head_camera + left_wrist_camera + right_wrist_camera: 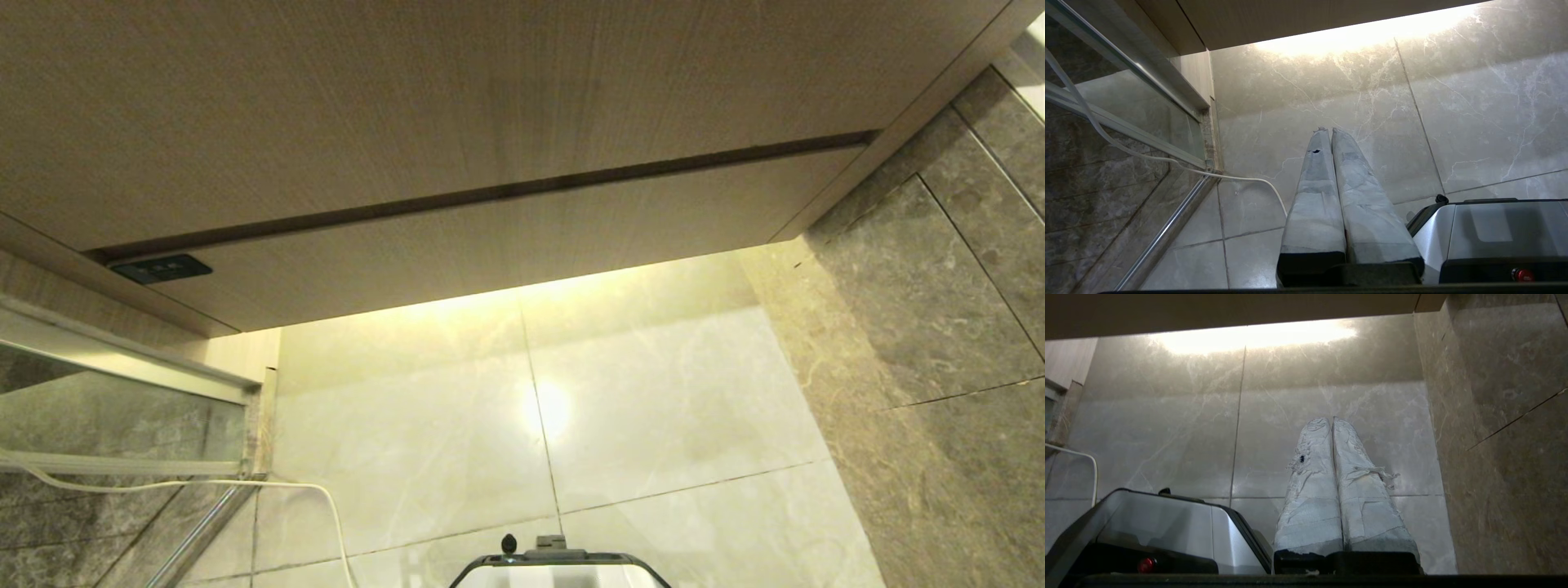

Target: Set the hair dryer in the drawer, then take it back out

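The drawer is the wide, shallow, light wood-grain front below the taller wood panel. It stands closed, with a dark gap above it. The hair dryer is out of view. Neither gripper shows in the head view. My left gripper hangs low over the pale floor tiles, its taped fingers pressed together with nothing between them. My right gripper sits the same way, its frayed taped fingers shut and empty above the floor.
A dark socket plate sits at the drawer's left end. A glass partition with a metal frame stands on the left, and a white cable trails from it. A dark marble wall closes the right. My silver base is at the bottom.
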